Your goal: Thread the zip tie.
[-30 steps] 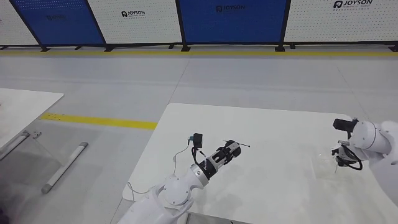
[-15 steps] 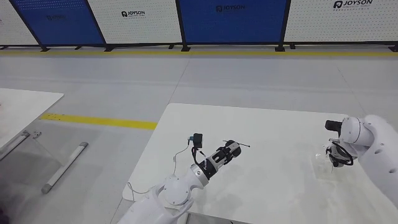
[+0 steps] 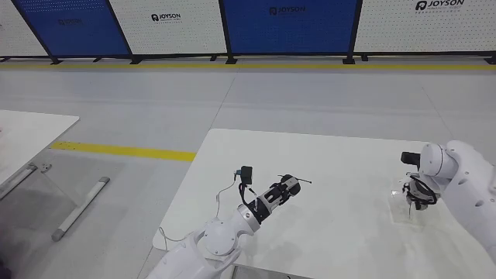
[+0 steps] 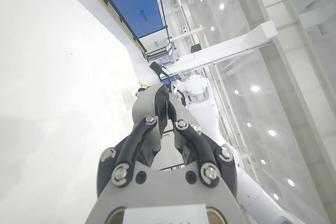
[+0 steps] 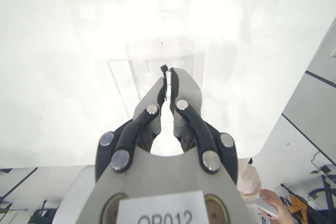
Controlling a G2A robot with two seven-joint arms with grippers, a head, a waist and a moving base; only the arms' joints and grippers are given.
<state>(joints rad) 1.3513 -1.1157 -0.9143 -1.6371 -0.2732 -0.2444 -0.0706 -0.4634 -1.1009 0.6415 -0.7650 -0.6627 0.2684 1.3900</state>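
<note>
The right gripper [image 5: 168,76] has a black zip tie [image 5: 164,68] between slightly parted jaws, the tie's head poking past the tips at a clear box [image 5: 147,51]. The left gripper [image 4: 164,91] is clamping shut. The top view is showing a thin black strip [image 3: 304,179] jutting sideways from it over the white table [image 3: 333,155].

The work surface is a white table [image 3: 341,151] on a grey floor [image 3: 256,97], and a yellow floor line [image 3: 124,151] runs from its left edge toward a second white table [image 3: 35,128] at the far left. Along the far side, a row of blue and white pegboard partitions [image 3: 291,12] in black frames stands behind a yellow boundary strip [image 3: 256,65]. Overhead, round ceiling lamps [image 4: 255,88] are lit among white roof beams [image 4: 262,30].
</note>
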